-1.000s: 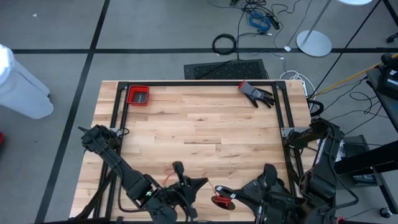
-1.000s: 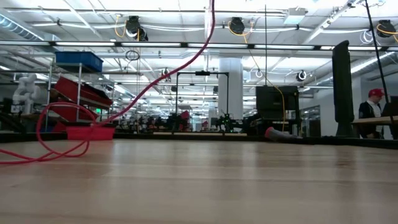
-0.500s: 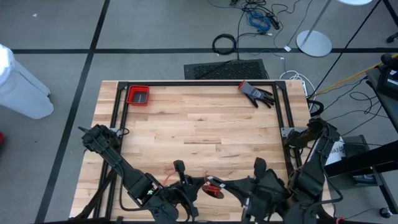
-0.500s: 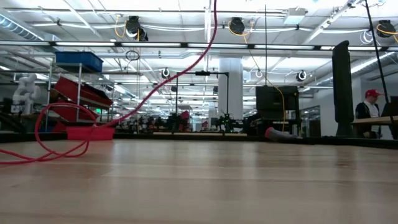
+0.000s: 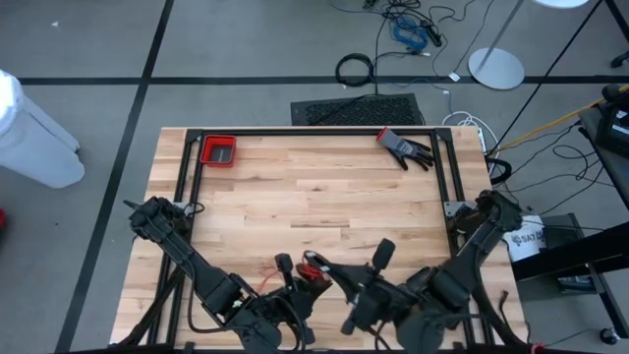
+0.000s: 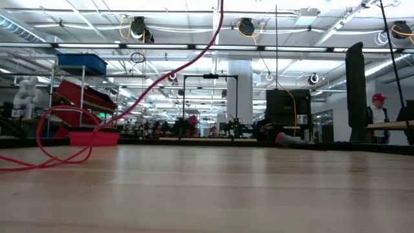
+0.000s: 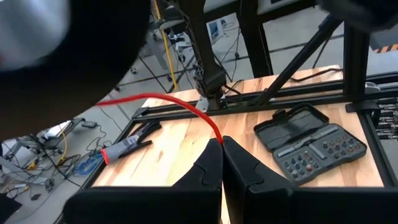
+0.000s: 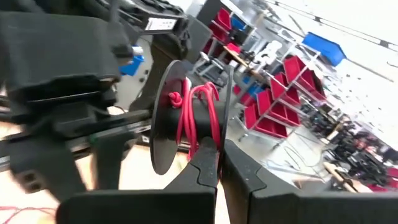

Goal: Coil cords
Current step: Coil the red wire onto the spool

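Cord: you are looking at a thin, string-like red cord [image 7: 180, 104] running in a slack curve into the tips of the left gripper [image 7: 222, 142], and lying in loose loops [image 6: 58, 139] on the tabletop in the low view.
Spool: a flat round black spool [image 8: 171, 118], red turns wound at its hub, is held up at about 6 o'clock above the tabletop in the high view [image 5: 313, 272].
Left fingers: they are pressing fully together, pinching the red cord, near the 6 o'clock edge.
Right fingers: the right gripper [image 8: 219, 163] is keeping its dark fingers shut tight on the spool's rim; you can tell that it is clamping the spool.
Tabletop: pale butcher-block wood [image 5: 314, 197], framed by black rails.
Other things: a small red tray [image 5: 218, 150] at 11 o'clock, a black glove with a red cuff [image 5: 405, 147] at 1 o'clock, a dark open bit case [image 7: 311, 146].
Change: the spool and right gripper are now sitting further toward 9 o'clock than a second ago, close beside the left gripper.
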Robot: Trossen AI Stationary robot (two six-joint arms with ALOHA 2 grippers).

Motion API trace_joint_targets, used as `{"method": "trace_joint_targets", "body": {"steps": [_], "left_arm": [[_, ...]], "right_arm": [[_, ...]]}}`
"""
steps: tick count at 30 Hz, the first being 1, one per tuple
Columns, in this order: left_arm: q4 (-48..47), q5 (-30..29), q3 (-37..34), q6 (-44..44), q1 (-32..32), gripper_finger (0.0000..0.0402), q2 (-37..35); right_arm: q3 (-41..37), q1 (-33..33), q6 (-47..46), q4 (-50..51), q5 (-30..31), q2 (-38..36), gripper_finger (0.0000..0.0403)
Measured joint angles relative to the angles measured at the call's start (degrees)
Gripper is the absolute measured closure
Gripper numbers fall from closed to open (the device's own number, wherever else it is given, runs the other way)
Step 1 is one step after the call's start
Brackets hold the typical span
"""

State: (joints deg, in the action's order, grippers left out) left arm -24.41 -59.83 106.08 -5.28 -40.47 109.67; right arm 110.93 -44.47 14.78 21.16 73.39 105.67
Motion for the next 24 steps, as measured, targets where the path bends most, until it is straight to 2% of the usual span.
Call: {"method": "trace_joint_targets", "body": {"steps": [6,14,24], "left_arm": [[1.98,0.02,0.0,1.27,-0.34,0.0402,0.0],[5.89,-0.6,0.0,4.3,-1.79,0.0402,0.0],[6.47,-2.92,0.02,6.08,-3.78,0.0402,-0.94]], "right_arm": [[0.0,1.15,0.29,0.05,0.86,1.29,0.0403],[0.0,1.78,5.2,0.05,8.74,3.31,0.0403],[0.0,1.67,8.94,0.13,8.96,3.3,0.0403]]}}
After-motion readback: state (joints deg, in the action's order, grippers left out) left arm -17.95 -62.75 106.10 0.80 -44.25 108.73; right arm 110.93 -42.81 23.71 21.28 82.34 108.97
